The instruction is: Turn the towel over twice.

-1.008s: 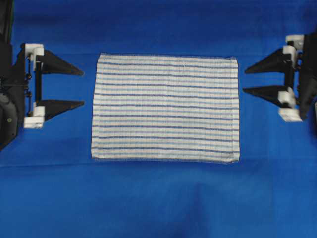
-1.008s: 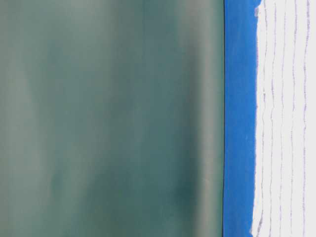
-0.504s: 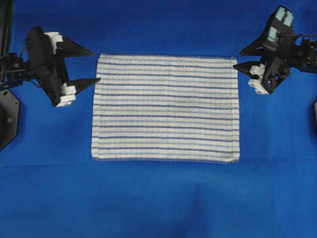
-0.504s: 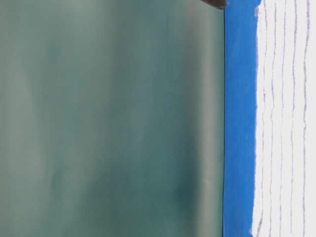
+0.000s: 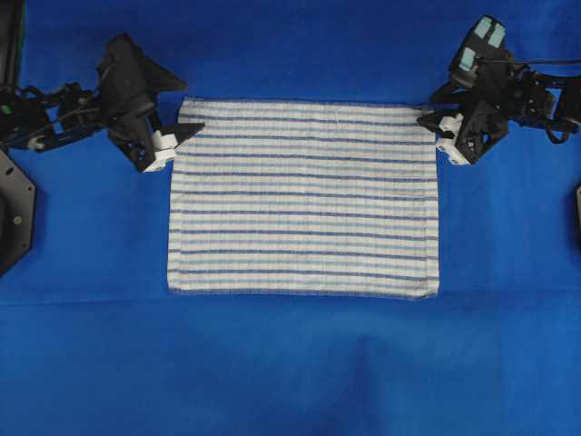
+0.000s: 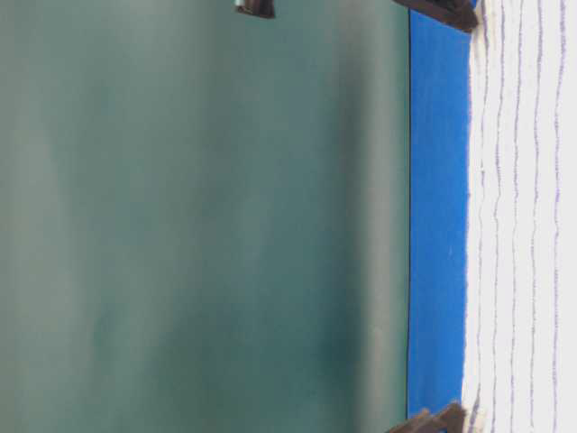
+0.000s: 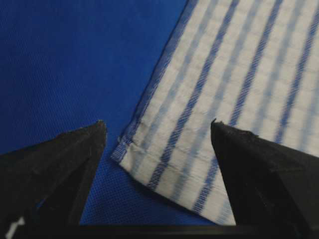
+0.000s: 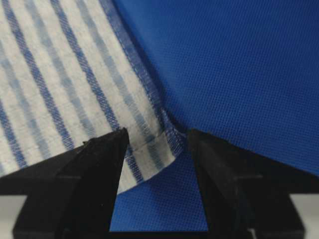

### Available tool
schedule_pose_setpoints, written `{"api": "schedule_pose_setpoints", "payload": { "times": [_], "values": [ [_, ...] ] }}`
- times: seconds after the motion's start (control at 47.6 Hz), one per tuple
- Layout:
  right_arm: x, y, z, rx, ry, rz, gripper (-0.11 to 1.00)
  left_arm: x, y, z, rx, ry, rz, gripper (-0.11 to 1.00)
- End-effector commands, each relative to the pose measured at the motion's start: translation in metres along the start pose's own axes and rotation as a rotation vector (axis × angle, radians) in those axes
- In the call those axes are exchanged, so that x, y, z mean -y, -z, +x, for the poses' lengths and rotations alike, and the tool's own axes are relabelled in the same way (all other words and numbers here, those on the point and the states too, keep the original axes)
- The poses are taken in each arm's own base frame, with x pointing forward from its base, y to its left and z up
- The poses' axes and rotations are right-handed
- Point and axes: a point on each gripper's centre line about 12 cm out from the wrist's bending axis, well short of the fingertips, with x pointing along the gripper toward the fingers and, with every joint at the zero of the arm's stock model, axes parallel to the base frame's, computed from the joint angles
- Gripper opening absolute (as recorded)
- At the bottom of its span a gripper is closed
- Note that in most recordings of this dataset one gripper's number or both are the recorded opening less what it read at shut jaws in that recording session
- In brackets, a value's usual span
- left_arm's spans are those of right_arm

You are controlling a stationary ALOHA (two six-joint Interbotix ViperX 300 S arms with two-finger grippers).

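So the blue table cover (image 5: 290,363) is the biggest thing here, and the towel (image 5: 304,195) lies flat and spread out in the middle of it, slightly toward the far side. Its long axis runs left to right across the table in the overhead view, and the stripes run the same way, so the short hemmed edges face the two arms.

What's changed: a second ago both arms were parked out at the sides, well away from the cloth. Now they've swung in and down to the far corners. The left gripper (image 5: 174,132) sits at the far left corner and the right gripper (image 5: 434,127) at the far right one.

Both have their jaws spread wide. In the left wrist view the corner of the towel (image 7: 164,154) lies between the two fingers, not pinched. Same in the right wrist view, with that corner (image 8: 149,142) framed between the tips.

My guess is this is the setup for the first flip: pinch both far corners, lift, carry over. Nothing's been turned yet.
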Motion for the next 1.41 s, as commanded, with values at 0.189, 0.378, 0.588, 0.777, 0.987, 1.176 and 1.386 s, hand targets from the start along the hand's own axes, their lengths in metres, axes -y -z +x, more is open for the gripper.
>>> {"api": "schedule_pose_setpoints", "payload": {
  "times": [0.189, 0.378, 0.588, 0.777, 0.987, 1.176, 1.386],
  "values": [
    [0.001, -0.005, 0.007, 0.006, 0.001, -0.007, 0.53, -0.013, 0.013, 0.017, -0.069, -0.034, -0.046, 0.68],
    [0.002, 0.000, 0.013, -0.019, 0.001, -0.009, 0.17, -0.012, 0.022, 0.020, -0.124, -0.026, -0.046, 0.29],
    [0.002, -0.001, 0.013, -0.018, 0.002, -0.009, 0.08, -0.012, 0.024, 0.019, -0.144, -0.024, -0.039, 0.04],
    [0.005, -0.012, 0.004, 0.021, 0.012, 0.002, 0.08, -0.013, 0.014, 0.013, -0.139, -0.025, -0.047, 0.04],
    [0.022, -0.036, -0.021, 0.096, 0.064, 0.023, 0.08, -0.018, -0.024, -0.004, -0.042, -0.037, -0.029, 0.04],
    [0.034, -0.063, -0.044, 0.163, 0.112, -0.012, 0.08, -0.036, -0.061, -0.022, 0.076, -0.090, -0.044, 0.04],
    [0.050, -0.099, -0.074, 0.226, 0.183, -0.054, 0.08, -0.058, -0.097, -0.042, 0.197, -0.160, -0.056, 0.04]
  ]
}}
